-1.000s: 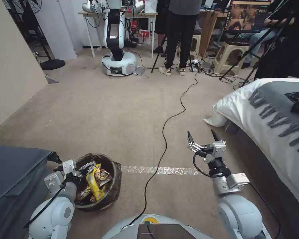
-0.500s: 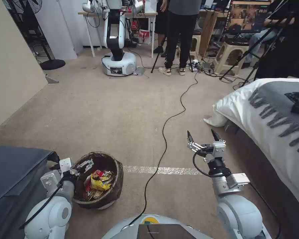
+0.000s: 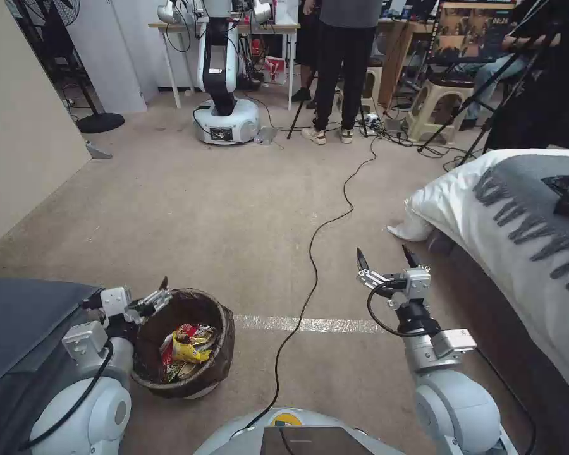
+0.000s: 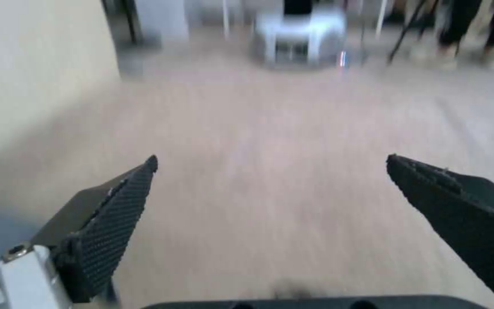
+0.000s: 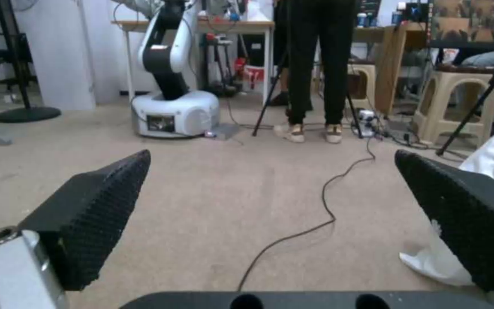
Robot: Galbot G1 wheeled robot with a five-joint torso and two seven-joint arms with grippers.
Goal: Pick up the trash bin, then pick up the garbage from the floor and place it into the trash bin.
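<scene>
Left gripper (image 3: pixel 146 302), released, is hovering beside the bag-lined round dark brown trash bin (image 3: pixel 218 354) holding crumpled red-and-yellow garbage (image 3: pixel 184 351); it should be clearing the rim squarely.

The head camera looks forward and down over beige carpet (image 3: pixel 234 215) from above both arms. Each wrist camera sits low behind its own open fingers, facing level toward the far white wheeled robot base (image 3: pixel 226 121) (image 5: pixel 176 113) (image 4: pixel 299 38), which all three views share.

Left end effector (image 3: pixel 146 302) now off the trash bin (image 3: pixel 215 366) rim, fingers spread; garbage (image 3: pixel 184 346) settled lower inside.
</scene>
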